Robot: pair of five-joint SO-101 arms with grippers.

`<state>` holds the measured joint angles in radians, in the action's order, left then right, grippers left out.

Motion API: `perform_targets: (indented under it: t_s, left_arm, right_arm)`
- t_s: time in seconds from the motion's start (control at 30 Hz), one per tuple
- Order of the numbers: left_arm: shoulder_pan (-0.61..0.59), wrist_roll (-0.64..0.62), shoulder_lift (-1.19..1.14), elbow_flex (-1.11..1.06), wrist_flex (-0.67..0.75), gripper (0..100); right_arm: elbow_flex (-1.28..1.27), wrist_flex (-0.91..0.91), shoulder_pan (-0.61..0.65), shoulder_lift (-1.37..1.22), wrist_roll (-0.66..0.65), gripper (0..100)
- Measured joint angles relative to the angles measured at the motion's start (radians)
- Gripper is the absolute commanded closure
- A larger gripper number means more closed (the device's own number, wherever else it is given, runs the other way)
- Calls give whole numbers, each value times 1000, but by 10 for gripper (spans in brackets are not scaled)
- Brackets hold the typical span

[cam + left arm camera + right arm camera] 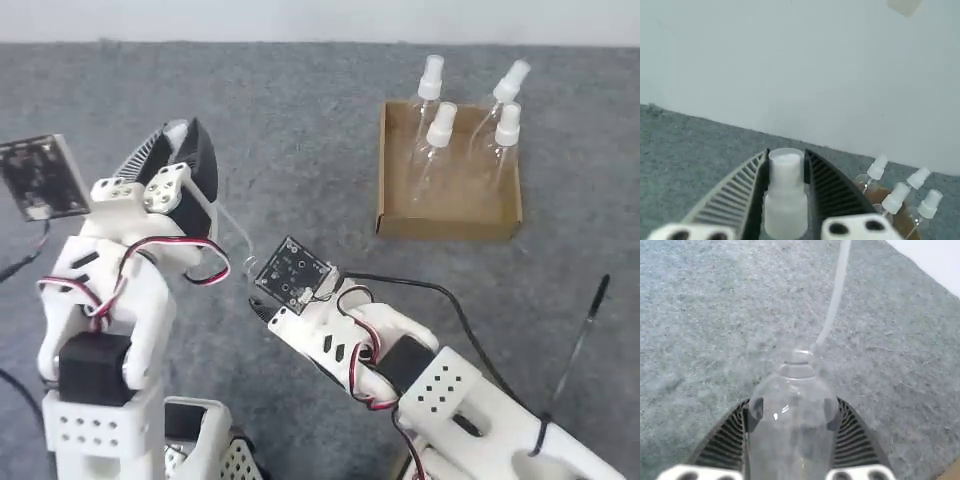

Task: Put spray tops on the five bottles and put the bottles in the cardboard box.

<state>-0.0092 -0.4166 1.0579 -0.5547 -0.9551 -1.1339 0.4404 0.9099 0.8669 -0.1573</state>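
My left gripper (786, 155) is shut on a white spray top (785, 200), held up off the grey mat at the left (176, 132). The top's thin clear dip tube (833, 300) slants down to the open neck of a clear bottle (791, 410). My right gripper (792, 410) is shut on that bottle's body, low near the table's middle, under its camera board (292, 270). The cardboard box (450, 228) stands at the back right. It holds several clear bottles (436, 150) fitted with spray tops, also visible in the left wrist view (897, 197).
A grey mat (300, 130) covers the table, with a white wall behind. A thin black stick (585, 330) lies at the right, near the right arm's base. The left arm's camera board (40, 175) juts out at the far left.
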Motion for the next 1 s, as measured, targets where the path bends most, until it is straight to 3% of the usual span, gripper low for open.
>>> perform_targets:
  t_s: [0.37, 1.0]
  left_arm:
    - [0, 2, 2, 110, -84, 974]
    - [0, 0, 2, 60, -14, 974]
  right_arm:
    - [0, 0, 0, 0, 0, 993]
    - [0, 0, 0, 0, 0, 993]
